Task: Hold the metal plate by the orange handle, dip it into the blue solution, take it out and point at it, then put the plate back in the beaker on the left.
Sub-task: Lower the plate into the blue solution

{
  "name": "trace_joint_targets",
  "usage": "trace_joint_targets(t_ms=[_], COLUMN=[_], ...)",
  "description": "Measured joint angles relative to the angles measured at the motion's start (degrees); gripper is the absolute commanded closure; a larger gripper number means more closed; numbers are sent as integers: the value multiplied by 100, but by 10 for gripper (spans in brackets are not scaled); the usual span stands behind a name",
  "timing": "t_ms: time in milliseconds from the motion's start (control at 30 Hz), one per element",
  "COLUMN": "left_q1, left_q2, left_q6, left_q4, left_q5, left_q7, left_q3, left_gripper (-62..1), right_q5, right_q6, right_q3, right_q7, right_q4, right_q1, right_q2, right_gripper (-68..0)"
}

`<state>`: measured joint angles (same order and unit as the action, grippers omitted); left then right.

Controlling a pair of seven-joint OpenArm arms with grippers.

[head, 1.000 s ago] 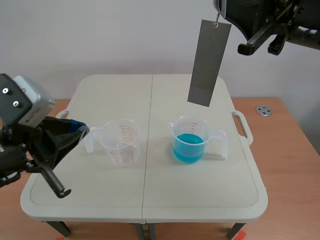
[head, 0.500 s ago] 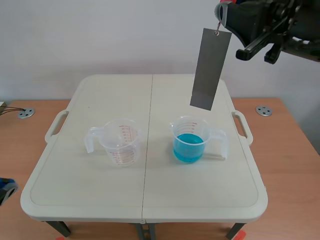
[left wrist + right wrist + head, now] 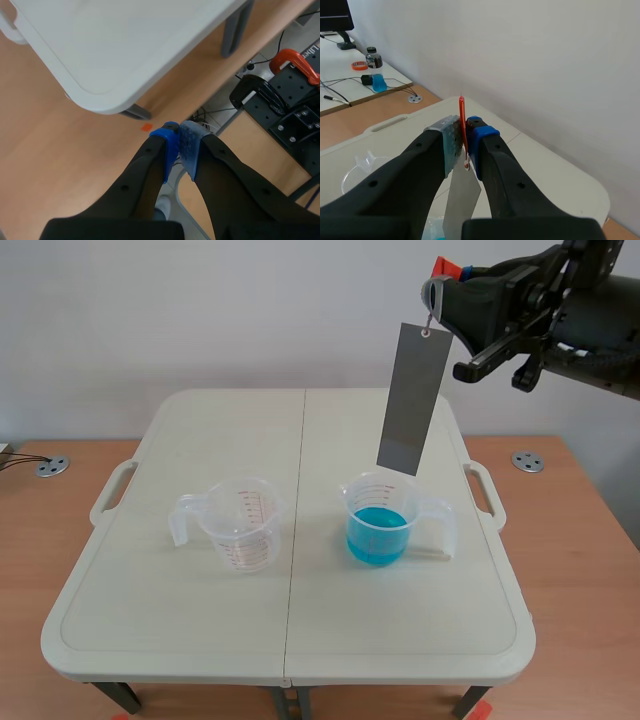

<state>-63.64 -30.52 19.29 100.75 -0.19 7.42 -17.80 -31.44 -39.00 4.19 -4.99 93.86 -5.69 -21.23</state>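
Right gripper [image 3: 441,292]: it is high above the far right part of the table [image 3: 300,430], and its two pads are clamped on the thin orange handle [image 3: 462,122], which stands up between them.
Metal plate [image 3: 412,400]: it hangs free under the handle, a little slanted. Its low end is just above the rim of the cup with blue liquid and touches neither the cup nor the liquid.
Cup with blue liquid [image 3: 383,523]: it stands upright on the right half of the table, less than half full, with its handle turned to the right.
Empty cup [image 3: 242,526]: it stands upright on the left half, well apart from the blue one, and nothing is in it.
Left gripper [image 3: 179,145]: its fingers are pressed together with nothing between them. It is held off the table, past one corner and over the floor, and the scene view does not show it.
Step in hand: I judge it is the dip, because the plate is lined up over the blue liquid but not in it. The low end looks slightly darker. This may be wetness, but I cannot tell.
Next move: if the dip is to come, the right arm must go straight down so that the slanted plate enters the mouth of the cup without knocking the rim. The grip on the thin handle must stay firm, since the plate can swing.
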Motion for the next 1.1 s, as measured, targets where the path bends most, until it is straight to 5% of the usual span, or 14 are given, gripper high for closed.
trace_joint_targets(t_ms=[1100], left_q1=[-240], left_q2=[-11], left_q6=[87], left_q4=[-76], left_q5=[175], left_q7=[13], left_q3=[0], left_gripper=[-25], right_q5=[1027], right_q6=[-2], right_q3=[299], right_q7=[597], right_q4=[-1298], right_q1=[-2], right_q2=[494], right_gripper=[-13])
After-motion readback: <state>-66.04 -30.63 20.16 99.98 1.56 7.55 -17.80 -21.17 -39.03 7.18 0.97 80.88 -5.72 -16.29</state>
